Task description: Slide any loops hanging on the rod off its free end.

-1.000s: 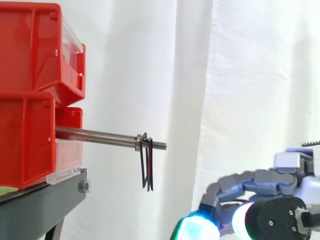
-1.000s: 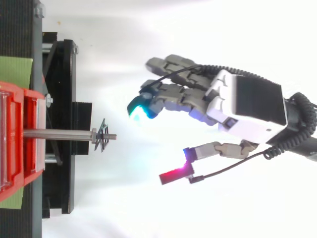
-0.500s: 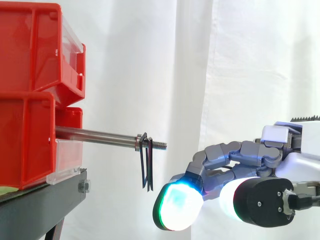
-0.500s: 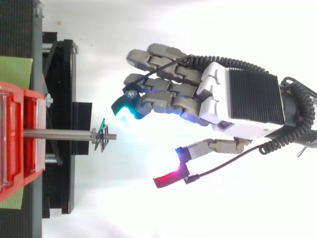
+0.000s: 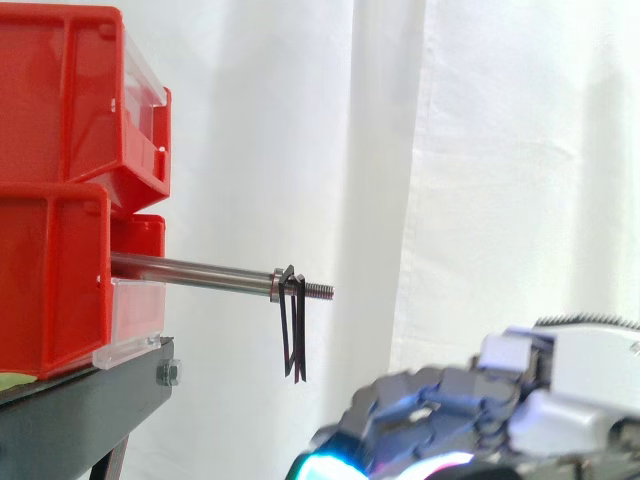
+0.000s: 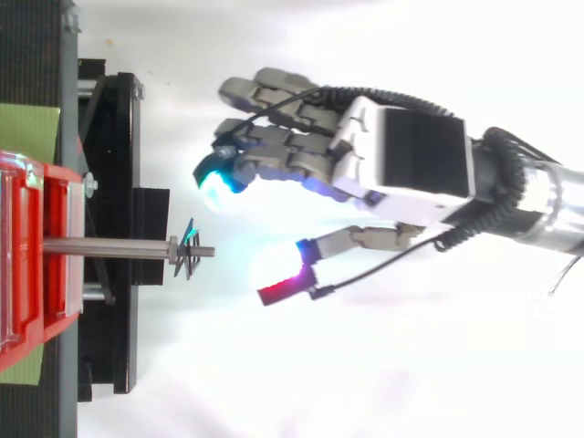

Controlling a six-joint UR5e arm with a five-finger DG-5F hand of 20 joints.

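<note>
Closing on the rod since half a second ago, the hand (image 6: 401, 155) is now sitting further left in the top view and lower in the side view (image 5: 560, 390), where it is dipping toward the bottom edge.

At far left, two red bins are stacking one on the other, the upper bin (image 5: 60, 90) resting on the lower bin (image 5: 50, 280), both on the black stand (image 5: 80, 410). Each is showing a clear front panel (image 5: 140, 60), tilted outward; what is lying inside either bin cannot be told. A green patch (image 6: 27, 128) is showing beside the bins from above.

The rod (image 5: 190, 270) is projecting level from the lower bin toward the right, ending in a threaded tip (image 5: 318, 290). The loops (image 5: 293, 330), thin and dark, are hanging from it just beside a small collar (image 5: 277, 284), close to the free end and still on the rod. From above they (image 6: 190, 255) are appearing as a little dark cluster near the tip.

Right of that, the hand is hovering apart from rod and loops. Its fingers are lying relaxed and gently bent, the cyan fingertips (image 6: 217, 178) reaching past one side of the rod's tip, the red-glowing thumb (image 6: 278, 292) spreading away on the other side. It is holding nothing. The white curtain (image 5: 480, 150) is hanging behind everything.
</note>
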